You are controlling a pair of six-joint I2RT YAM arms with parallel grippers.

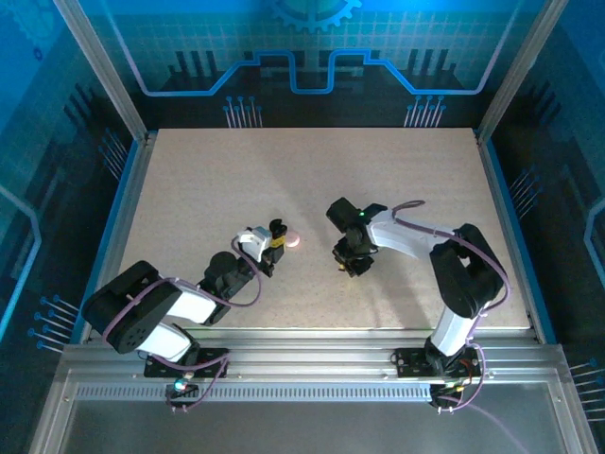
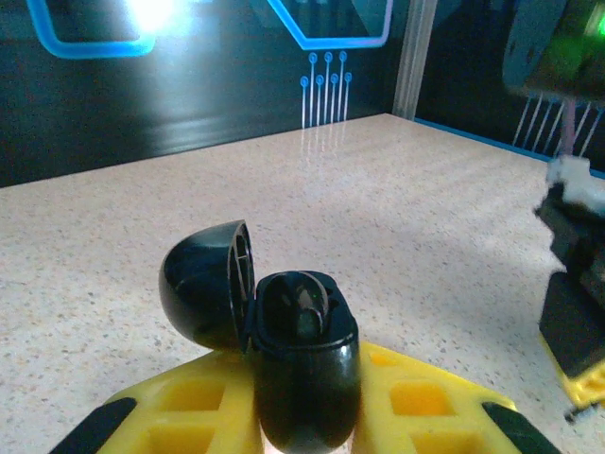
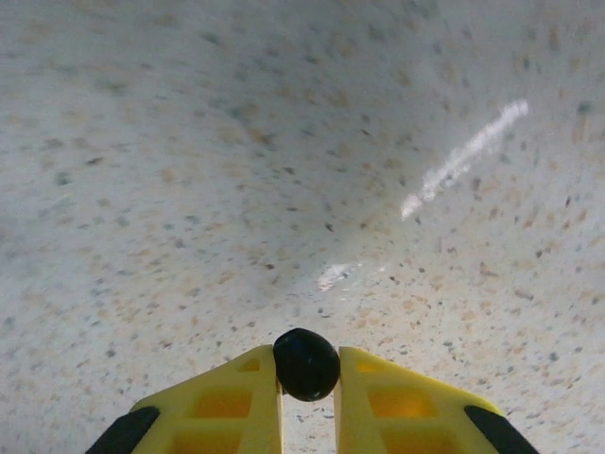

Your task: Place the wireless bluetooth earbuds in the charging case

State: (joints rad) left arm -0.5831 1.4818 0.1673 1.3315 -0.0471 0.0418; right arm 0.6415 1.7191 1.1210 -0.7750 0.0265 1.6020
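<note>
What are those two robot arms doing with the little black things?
They are getting ready to put an earbud away. The left gripper is holding a small black charging case with its lid flipped open. The right gripper is pinching a tiny black earbud close to the table. The earbud is not in the case yet, and the two arms are apart. A small pinkish round thing lies beside the left gripper.

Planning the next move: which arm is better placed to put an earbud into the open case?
Right. The right gripper is shut on a black earbud; the left gripper holds the open charging case.
</note>
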